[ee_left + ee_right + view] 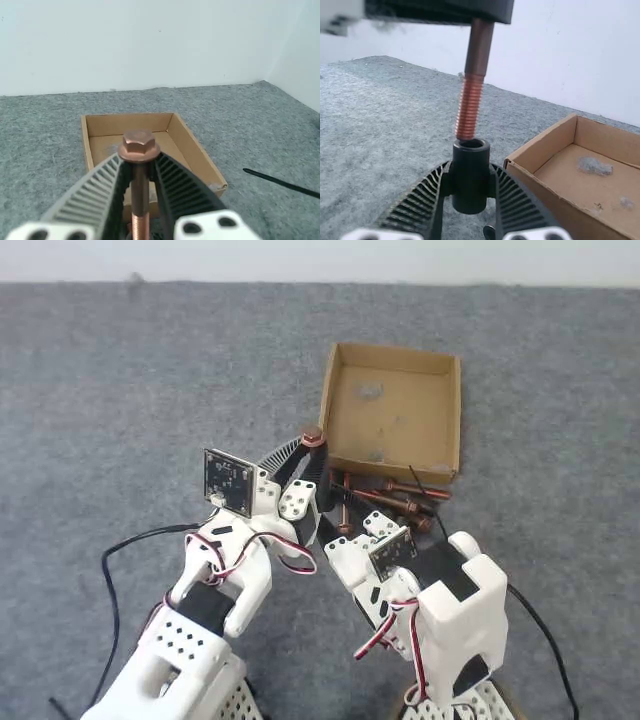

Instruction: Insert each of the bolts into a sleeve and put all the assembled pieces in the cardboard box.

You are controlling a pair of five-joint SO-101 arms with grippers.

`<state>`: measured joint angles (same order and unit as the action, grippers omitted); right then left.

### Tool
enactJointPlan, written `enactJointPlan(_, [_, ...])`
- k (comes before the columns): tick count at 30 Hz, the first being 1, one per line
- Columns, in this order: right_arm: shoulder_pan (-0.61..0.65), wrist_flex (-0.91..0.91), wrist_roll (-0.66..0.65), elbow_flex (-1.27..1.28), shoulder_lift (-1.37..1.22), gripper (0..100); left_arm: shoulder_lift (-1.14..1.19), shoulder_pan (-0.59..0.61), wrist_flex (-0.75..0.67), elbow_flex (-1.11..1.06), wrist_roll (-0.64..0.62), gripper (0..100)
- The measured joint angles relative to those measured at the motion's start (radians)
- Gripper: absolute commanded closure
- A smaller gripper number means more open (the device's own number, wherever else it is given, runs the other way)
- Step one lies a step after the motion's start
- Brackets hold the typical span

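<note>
Over the grey desk (pixel 120 390), just in front of the cardboard box (pixel 328 405), the two arms stood close together. The left tool (pixel 139 162) was pinching a copper bolt (pixel 140 200) by its shank, directly under the hexagonal head, with the threaded end pointing toward the other arm. The right tool (pixel 470 172) was clamped on a black sleeve (pixel 470 152), whose open bore faced the bolt. Seen from the right wrist, the thread tip stood right at the sleeve's mouth and roughly in line with the bore; whether it had entered could not be told. Several loose bolts (pixel 395 498) lay on the desk just beside the near wall of the box.

The step in hand appeared to be the insertion itself, at the point where the tip meets the bore. The next move would call for a straight push along the bolt's axis, both tools holding firm so that neither part tilted. After that, one tool would have to let go so the other could carry the piece to the box. With bolts waiting loose, the task looked to be early on.
</note>
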<state>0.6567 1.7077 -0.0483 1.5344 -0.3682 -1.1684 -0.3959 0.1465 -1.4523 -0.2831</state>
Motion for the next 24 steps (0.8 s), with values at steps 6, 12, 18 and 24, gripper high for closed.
enactJointPlan(6, [0.000, 0.000, 0.000, 0.025, 0.003, 99.2, 0.046, 0.000, -0.077, 0.000, 0.000, 99])
enactJointPlan(12, [-0.002, 0.000, 0.000, 0.034, 0.002, 99.2, 0.187, 0.000, -0.138, 0.009, 0.002, 99])
enactJointPlan(18, [-0.002, 0.000, 0.000, 0.034, 0.002, 99.2, 0.161, 0.000, -0.130, 0.012, 0.006, 99])
enactJointPlan(24, [-0.002, 0.000, 0.000, 0.032, 0.002, 99.2, 0.066, -0.028, -0.071, -0.028, 0.005, 99])
